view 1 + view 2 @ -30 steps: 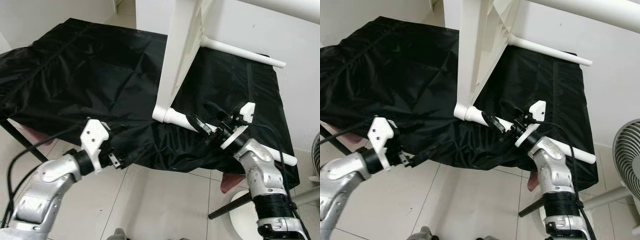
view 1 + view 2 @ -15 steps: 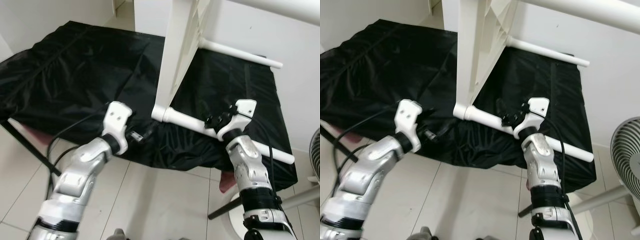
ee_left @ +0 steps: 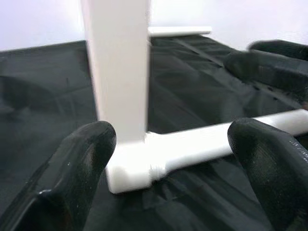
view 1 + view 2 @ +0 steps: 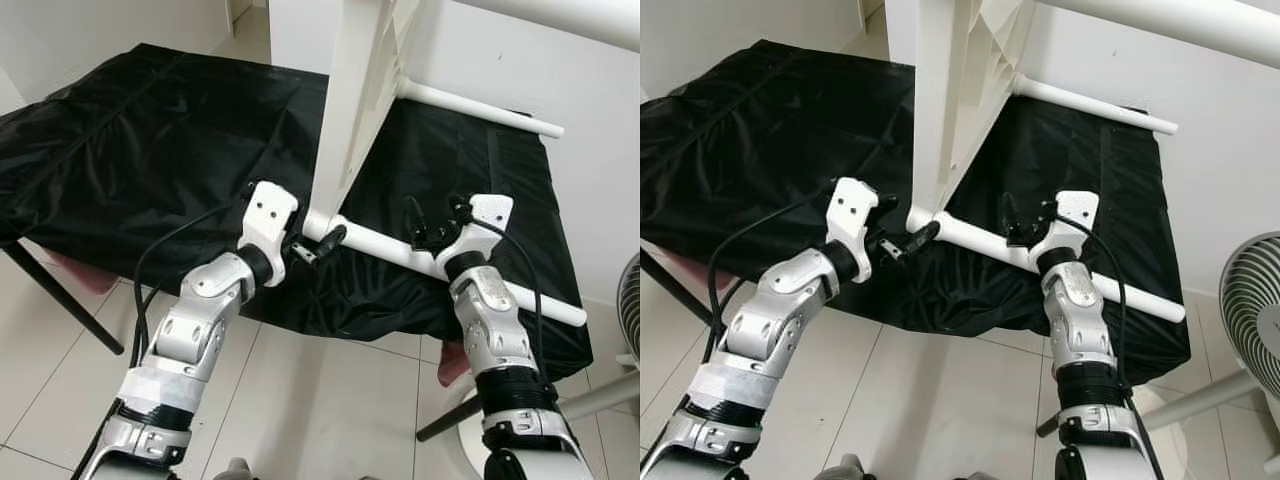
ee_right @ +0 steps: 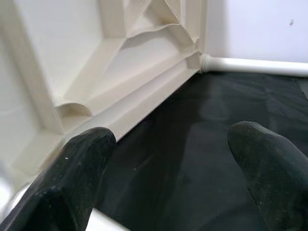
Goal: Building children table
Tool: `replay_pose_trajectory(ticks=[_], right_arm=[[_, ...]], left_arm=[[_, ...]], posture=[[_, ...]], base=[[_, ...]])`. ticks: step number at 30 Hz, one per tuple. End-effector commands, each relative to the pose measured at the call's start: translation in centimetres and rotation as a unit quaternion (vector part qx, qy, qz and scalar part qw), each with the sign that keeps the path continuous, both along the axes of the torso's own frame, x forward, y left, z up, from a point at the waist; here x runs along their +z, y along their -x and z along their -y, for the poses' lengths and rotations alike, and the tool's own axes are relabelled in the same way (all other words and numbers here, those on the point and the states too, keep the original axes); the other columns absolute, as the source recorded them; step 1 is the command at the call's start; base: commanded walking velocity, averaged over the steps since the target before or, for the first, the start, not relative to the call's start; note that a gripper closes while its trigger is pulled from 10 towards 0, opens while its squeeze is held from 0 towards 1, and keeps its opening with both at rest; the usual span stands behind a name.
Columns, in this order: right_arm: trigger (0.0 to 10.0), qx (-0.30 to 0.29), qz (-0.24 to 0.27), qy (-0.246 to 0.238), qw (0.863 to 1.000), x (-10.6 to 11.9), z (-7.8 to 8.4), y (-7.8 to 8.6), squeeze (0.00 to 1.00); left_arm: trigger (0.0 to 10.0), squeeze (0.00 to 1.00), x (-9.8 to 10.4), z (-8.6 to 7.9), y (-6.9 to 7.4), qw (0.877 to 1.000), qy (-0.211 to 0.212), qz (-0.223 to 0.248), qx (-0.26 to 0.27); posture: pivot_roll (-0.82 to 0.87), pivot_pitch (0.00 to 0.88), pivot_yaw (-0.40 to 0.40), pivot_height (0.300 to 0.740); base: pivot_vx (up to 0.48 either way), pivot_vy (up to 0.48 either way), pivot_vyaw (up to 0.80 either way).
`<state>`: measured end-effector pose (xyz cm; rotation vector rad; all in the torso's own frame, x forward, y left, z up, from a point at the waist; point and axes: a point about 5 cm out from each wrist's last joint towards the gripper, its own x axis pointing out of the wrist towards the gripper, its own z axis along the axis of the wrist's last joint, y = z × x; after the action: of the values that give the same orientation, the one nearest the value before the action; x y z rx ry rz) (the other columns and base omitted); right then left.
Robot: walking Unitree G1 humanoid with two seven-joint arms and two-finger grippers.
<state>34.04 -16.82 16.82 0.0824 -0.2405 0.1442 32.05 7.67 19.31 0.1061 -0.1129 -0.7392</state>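
The white tabletop (image 4: 352, 110) is seen standing on edge on the black-draped surface (image 4: 130, 150), its ribbed underside facing the robot's right. Two white legs are already seated in its corner sockets and run out from it along the cloth: the near leg (image 4: 440, 265) from the lower corner closest to the robot, and the far leg (image 4: 480, 105) from the corner behind it. Threads can be made out at the near joint (image 3: 154, 171) in the left wrist view, so that leg is judged to be not yet screwed fully home, though this cannot be confirmed.

The left gripper (image 4: 318, 246) is held just at the near corner of the tabletop, its fingers (image 3: 84, 159) spread wide with the socket and the root of the near leg between them; nothing is pinched. The right gripper (image 4: 432, 218) is placed over the middle of the near leg, its fingers (image 5: 82, 159) likewise parted and pointed toward the tabletop's underside, with only cloth seen between them and no hold taken.

As far as can be judged, more than half of the assembly is done: two legs are fitted on the lower edge and a third on the upper edge. The upper edge of the tabletop is cut off by the frame, so whether its other socket is filled cannot be told. No loose legs are seen on the surface. What is left is thought to be tightening of the near leg, fitting of any remaining legs, and setting the table upright.
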Motion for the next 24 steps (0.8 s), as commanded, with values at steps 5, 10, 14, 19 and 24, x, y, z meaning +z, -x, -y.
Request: replay_pose_trajectory(ticks=[5,10,14,19,24], right_arm=[[10.0,-0.005,0.004,0.005,1.0,-0.1,-0.9,0.0,0.0],[10.0,-0.014,0.018,0.006,1.0,0.3,-1.1,0.0,0.0],[10.0,-0.038,0.038,0.0,0.999,0.9,-0.6,0.3,0.0],[10.0,-0.043,0.063,0.01,0.997,1.5,-0.6,0.9,0.0],[10.0,-0.052,0.077,0.007,0.996,1.8,-0.6,1.7,0.0]], left_arm=[[10.0,0.0,0.3,0.0,-1.5,0.991,0.018,0.01,0.129],[10.0,0.0,0.7,0.0,-2.4,0.985,0.027,0.014,0.168],[10.0,0.0,0.5,-0.5,-2.4,0.978,0.027,0.023,0.207],[10.0,0.0,0.2,-1.4,-2.0,0.973,0.033,0.023,0.229],[10.0,0.0,0.3,-2.4,-1.5,0.967,0.036,0.03,0.252]], posture=[[0.13,0.001,-0.037,0.74],[0.13,0.0,-0.038,0.74],[0.13,0.0,-0.03,0.74],[0.12,0.0,-0.027,0.74],[0.13,0.0,-0.02,0.74]], base=[[0.0,0.0,0.0],[0.0,0.0,0.0],[0.0,0.0,0.0],[0.0,0.0,0.0],[0.0,0.0,0.0]])
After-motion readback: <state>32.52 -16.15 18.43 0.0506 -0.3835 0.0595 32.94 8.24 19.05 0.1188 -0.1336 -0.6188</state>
